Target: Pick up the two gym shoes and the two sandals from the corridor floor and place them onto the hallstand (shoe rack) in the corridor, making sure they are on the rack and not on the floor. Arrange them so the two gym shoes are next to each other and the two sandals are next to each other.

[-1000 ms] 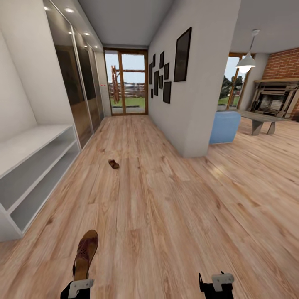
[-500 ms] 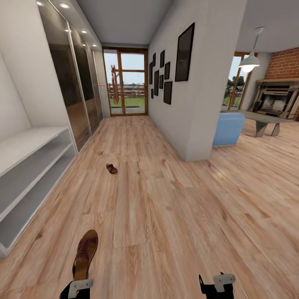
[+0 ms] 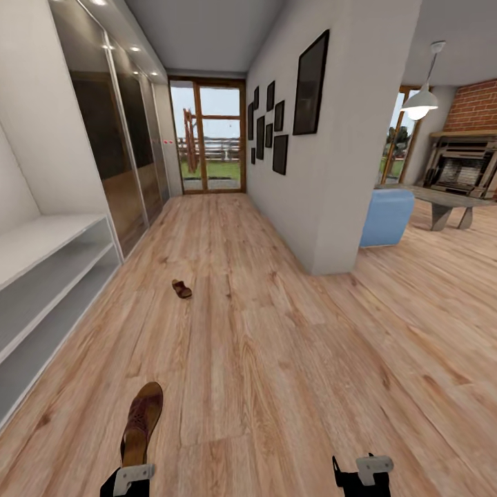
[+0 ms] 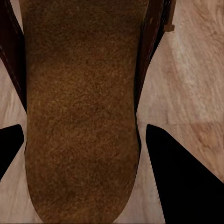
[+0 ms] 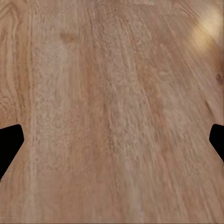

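Sandals are split: one rides clamped in the left gripper [image 3: 131, 476], sandal [image 3: 141, 421] pointing forward for carrying, the other sandal [image 3: 181, 289] lies on the corridor floor [image 3: 276, 359] ahead, near the hallstand [image 3: 41, 290]. Right gripper [image 3: 362, 476] hangs with fingers apart, free.

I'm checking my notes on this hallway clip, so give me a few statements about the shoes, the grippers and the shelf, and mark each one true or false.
1. The left gripper holds a brown sandal. True.
2. A second sandal lies on the wood floor farther down the corridor. True.
3. The right gripper is closed on a sneaker. False: its fingers are spread with only floor between them.
4. The second sandal sits on the white shelf unit. False: it is on the floor, apart from the unit.
5. The shelf unit stands on the robot's left. True.
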You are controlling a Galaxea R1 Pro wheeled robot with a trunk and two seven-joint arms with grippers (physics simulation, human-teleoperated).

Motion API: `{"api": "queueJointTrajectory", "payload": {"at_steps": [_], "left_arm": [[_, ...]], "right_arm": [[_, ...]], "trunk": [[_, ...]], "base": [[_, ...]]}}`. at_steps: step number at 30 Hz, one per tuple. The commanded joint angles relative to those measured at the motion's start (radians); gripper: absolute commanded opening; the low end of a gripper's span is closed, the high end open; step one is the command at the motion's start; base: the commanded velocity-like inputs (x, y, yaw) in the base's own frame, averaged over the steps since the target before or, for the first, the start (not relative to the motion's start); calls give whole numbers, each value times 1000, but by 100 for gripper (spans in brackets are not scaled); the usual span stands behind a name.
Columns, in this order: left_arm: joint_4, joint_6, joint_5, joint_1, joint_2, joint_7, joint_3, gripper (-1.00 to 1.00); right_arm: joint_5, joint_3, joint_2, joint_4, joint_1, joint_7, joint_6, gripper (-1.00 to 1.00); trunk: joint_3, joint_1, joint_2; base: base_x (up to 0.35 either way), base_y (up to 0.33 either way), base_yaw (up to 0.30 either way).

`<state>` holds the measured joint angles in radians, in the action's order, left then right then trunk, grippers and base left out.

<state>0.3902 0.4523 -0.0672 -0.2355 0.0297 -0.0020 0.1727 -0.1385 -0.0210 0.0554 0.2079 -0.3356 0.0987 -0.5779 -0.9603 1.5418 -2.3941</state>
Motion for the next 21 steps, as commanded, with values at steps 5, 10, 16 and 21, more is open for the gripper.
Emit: {"api": "queueJointTrajectory", "payload": {"at_steps": [5,10,16,21], "left_arm": [[-1,3,-9,-1,-1,0,5,-100],[-1,3,-10,-1,-1,0,5,-100],[-1,3,-11,-1,-1,0,5,-100],[-1,3,-11,-1,-1,0,5,-100]], "right_arm": [[-12,-5,1,-1,-1,7,-2,100],[-12,-4,0,-1,-1,7,-2,100],[-12,-5,0,1,-1,7,-2,100],[-12,-5,0,0,-1,7,-2,100]], "trunk": [[-1,0,0],[-1,0,0],[-1,0,0],[-1,0,0]], "base": [[338,0,0],[338,0,0],[337,0,0],[338,0,0]]}}
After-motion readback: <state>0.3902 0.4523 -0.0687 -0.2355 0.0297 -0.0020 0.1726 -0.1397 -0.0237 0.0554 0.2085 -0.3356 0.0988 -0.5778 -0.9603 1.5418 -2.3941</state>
